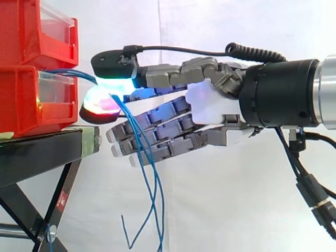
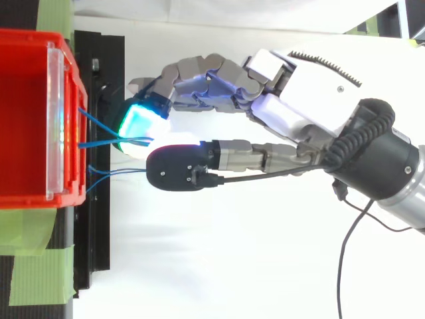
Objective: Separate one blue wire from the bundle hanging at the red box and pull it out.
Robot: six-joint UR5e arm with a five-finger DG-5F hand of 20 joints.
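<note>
A blue wire (image 2: 109, 141) is pinched between fingertips (image 1: 113, 83) of the robot hand (image 1: 210, 100) just beside the red box (image 1: 31, 102), with the bundle (image 1: 155, 210) hung below.

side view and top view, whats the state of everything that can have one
hand: shut on blue wires, pinched between two glowing pads, other fingers straight
blue wires: run out of the lower red bin, ends dangling free
lower red bin: upright on the black stand, upper red bin stacked on top
</note>
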